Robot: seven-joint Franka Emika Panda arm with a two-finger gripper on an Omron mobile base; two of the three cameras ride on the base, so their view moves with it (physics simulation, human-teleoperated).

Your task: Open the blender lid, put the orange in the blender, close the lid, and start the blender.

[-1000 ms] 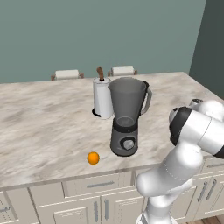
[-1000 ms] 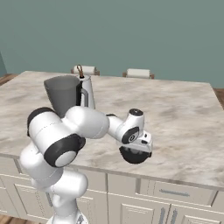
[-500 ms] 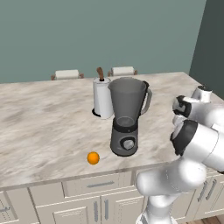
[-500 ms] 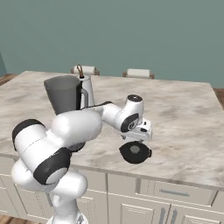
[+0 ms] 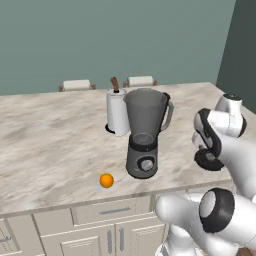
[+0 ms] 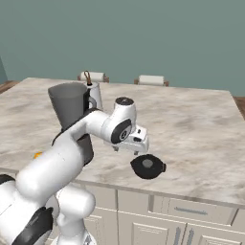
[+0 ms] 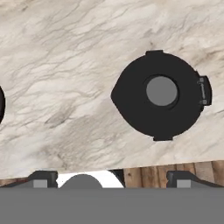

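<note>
We note the gripper spread and empty; the lid sits near the counter edge, liable to be knocked off.

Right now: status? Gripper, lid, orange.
Gripper open, empty, above blender lid lying on counter. Blender jar uncovered. Orange untouched left of base, path unobstructed.
</note>
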